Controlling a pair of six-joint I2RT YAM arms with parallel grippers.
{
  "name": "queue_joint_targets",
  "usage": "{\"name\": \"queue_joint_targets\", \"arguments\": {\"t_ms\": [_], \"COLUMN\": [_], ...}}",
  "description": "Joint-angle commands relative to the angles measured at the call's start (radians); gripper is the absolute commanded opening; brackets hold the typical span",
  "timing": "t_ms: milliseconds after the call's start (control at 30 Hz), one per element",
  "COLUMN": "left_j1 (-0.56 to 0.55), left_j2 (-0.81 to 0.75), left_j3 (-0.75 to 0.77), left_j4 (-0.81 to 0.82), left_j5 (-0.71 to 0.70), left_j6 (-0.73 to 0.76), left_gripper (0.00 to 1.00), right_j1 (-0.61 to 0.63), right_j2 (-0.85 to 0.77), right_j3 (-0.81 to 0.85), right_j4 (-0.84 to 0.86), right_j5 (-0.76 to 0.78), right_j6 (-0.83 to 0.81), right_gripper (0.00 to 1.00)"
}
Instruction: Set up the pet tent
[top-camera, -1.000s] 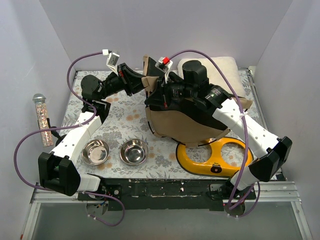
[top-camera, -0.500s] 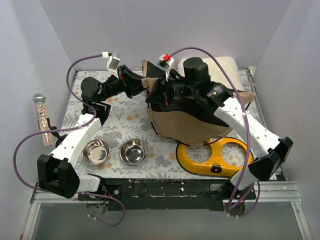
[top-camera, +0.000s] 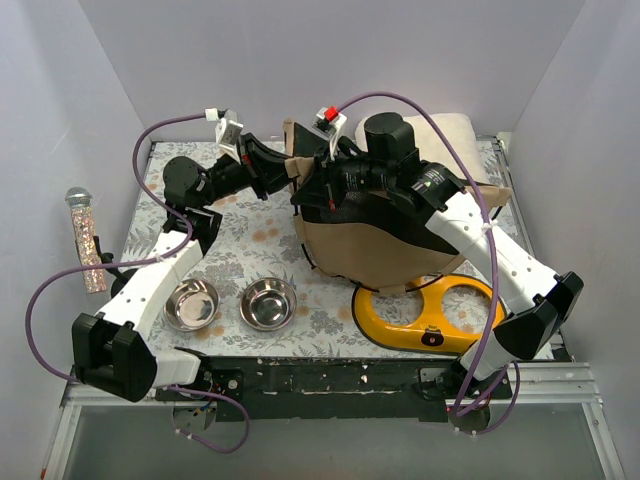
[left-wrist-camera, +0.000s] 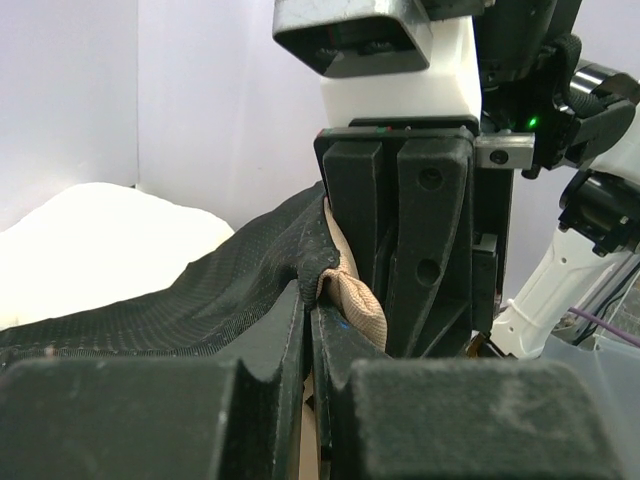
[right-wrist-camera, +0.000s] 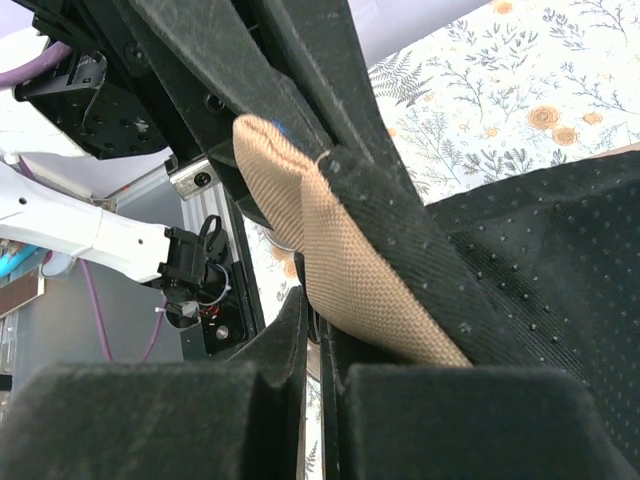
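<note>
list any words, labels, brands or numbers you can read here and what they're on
None can be read.
The pet tent shows plain fabric in every view, with no print or tag.
The yellow bowl stand has a small black mark that is too small to read.

Pale lilac walls (top-camera: 330, 60), floral-patterned tabletop (top-camera: 250, 238), even light

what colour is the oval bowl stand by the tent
Yellow bowl stand, clearest in the top external view.
</note>
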Motion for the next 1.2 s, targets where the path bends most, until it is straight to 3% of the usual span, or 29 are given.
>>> {"name": "queue_joint_targets", "arguments": {"t_ms": [0, 967, 1167], "left_j1": [-0.026, -0.050, -0.050], "left_j2": [-0.088, -0.136, -0.139], "left_j3": [-0.010, -0.081, -0.108], "left_j4": [-0.004, -0.168, -0.188], "left_j5": [0.045, 0.057, 0.040], "left_j6": [0.046, 0.221, 0.190], "left_gripper": [0.00, 0.00, 0.00], "right_j1": [-0.019, 0.004, 0.004], "right_j2": [0.014, -0.021, -0.030], "right_j3": [0.062, 0.113, 0.104], "right_j4": [0.022, 0.100, 0.152], "right_j5": [0.072, 0.105, 0.101], "right_j6": [0.008, -0.036, -0.065], "right_gripper": [0.01, 0.01, 0.01]}}
